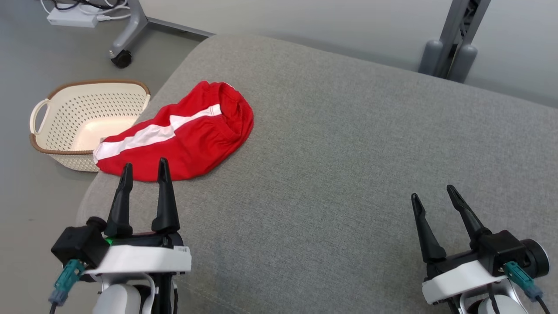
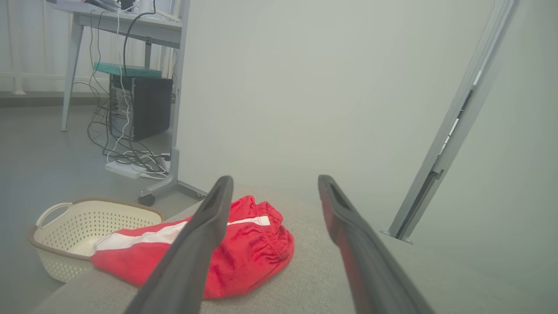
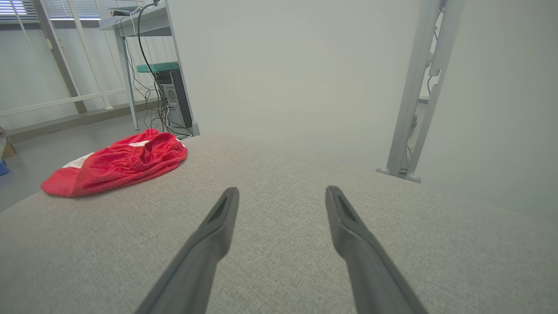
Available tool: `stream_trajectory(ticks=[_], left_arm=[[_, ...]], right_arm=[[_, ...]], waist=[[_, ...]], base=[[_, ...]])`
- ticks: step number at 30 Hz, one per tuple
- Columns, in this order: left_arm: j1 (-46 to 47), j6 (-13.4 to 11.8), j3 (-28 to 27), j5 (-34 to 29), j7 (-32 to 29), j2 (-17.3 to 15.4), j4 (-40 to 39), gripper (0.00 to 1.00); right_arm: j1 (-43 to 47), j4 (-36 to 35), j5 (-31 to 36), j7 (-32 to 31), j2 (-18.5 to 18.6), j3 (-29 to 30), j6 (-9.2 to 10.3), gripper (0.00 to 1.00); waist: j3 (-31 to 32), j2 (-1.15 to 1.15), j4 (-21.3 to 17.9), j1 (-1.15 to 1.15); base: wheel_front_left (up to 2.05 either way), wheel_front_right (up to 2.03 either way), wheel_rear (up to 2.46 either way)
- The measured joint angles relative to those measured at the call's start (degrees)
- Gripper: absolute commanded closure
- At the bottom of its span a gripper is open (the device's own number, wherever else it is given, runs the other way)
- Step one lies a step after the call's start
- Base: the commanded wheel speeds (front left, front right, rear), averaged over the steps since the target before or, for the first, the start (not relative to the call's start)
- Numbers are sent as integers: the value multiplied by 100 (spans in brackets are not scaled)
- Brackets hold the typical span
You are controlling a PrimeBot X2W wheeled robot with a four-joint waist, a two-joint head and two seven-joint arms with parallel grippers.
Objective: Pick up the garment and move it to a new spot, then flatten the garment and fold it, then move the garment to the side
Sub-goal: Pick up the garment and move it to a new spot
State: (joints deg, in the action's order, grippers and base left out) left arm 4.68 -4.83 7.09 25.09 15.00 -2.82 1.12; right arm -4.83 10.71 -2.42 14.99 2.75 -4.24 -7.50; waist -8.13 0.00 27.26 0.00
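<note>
My left jaws and right jaws hang released over the grey surface (image 1: 348, 152), the red garment (image 1: 196, 146) bunched just ahead of the left.

Black-and-white arms with teal plugs
The left gripper (image 1: 144, 163) and the right gripper (image 1: 431, 192) each had two long, tapered black fingers (image 1: 165, 196), a white wrist shell, a black camera block and a teal cable connector.

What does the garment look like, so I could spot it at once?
Start at the big grey cushion, then go to its left edge, next to the cream perforated basket on the floor. The garment lies there crumpled: the one bright red thing, with a white stripe and an elastic waistband.
</note>
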Motion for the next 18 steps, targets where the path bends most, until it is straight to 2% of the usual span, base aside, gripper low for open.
stream_trajectory(ticks=[8, 18], left_arm=[[996, -93, -198, 64, 8, 4, 893, 0], [2562, 232, -656, 570, -91, -92, 2480, 0]], right_arm=[[-275, -57, 271, 0, 131, 57, 0, 0], [-681, -201, 404, 0, 266, 122, 0, 0]], waist=[[-603, 0, -263, 0], [-1339, 0, -604, 0]], base=[[0, 0, 0], [0, 0, 0]])
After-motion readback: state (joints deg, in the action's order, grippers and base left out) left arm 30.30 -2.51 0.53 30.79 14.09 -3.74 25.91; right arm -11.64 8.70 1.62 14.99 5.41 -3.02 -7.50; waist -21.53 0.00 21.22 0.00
